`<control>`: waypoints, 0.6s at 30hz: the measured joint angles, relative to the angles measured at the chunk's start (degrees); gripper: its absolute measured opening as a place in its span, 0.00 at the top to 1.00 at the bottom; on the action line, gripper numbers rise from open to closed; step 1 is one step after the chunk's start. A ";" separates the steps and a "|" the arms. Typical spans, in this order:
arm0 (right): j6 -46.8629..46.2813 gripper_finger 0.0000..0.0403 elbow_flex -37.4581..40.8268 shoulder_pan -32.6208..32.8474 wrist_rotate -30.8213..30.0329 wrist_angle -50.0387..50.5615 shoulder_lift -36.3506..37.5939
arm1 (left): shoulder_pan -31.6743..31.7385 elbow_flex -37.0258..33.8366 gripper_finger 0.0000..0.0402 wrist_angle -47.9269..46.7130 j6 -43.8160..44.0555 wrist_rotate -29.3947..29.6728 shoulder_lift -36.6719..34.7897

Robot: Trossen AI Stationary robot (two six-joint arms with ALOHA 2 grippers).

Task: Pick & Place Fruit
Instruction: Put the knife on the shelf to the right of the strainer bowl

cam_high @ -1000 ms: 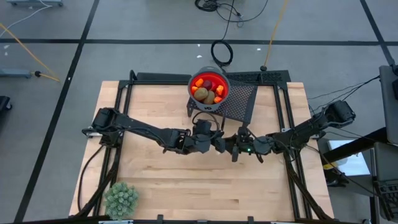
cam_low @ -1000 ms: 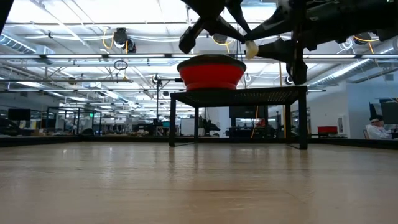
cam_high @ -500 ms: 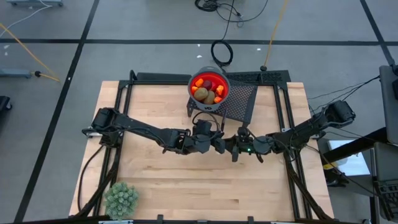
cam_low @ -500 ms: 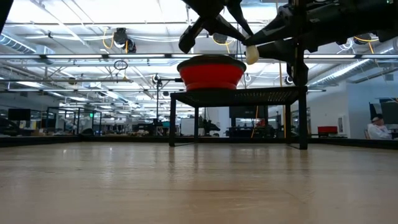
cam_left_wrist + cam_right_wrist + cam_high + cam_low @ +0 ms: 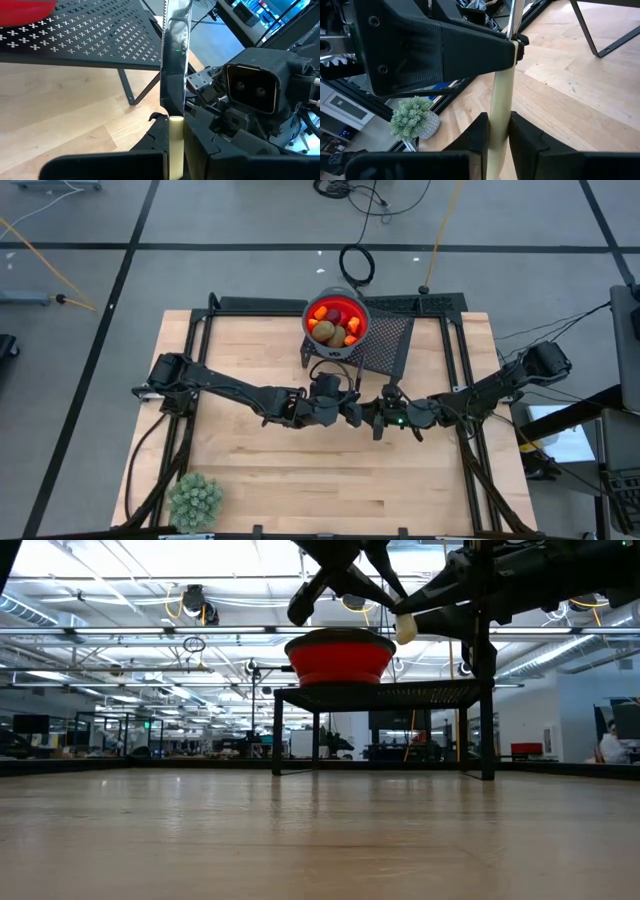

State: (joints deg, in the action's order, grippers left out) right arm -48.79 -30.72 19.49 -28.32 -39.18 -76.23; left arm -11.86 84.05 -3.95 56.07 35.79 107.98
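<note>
Both grippers meet above the middle of the pale wooden worktop [image 5: 260, 470], each clamped on the same small knife with a pale yellow handle [image 5: 500, 107]. The left gripper [image 5: 176, 142] fingers pinch the handle near the steel blade [image 5: 175, 55]; the right gripper [image 5: 497, 132] fingers squeeze the handle lower down. Toy fruit [image 5: 333, 326], brown kiwi-like ovals with red and orange pieces, lie in a red round bowl [image 5: 339, 657] on a black perforated metal stand [image 5: 385, 695] at the far edge. A pale green spiky plant ball [image 5: 195, 500] sits at the near left corner
</note>
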 joint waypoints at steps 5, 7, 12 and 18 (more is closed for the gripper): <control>-0.02 0.89 0.00 0.00 0.11 0.04 0.00 | 0.00 0.00 0.89 0.20 0.16 -0.20 0.00; -0.02 0.90 0.00 0.01 0.14 0.02 0.00 | 0.00 0.00 0.85 0.26 0.22 -0.22 0.00; 0.02 0.91 -0.04 0.04 0.37 0.02 0.00 | 0.00 0.00 0.74 0.65 0.14 -0.18 0.00; 0.15 0.91 -0.04 0.10 0.32 -0.04 0.00 | 0.00 0.00 0.67 0.62 -0.89 -0.09 0.00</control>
State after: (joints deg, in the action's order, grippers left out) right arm -48.64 -30.76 19.58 -28.00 -39.22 -76.23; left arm -11.86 84.05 -3.32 55.19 35.70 107.98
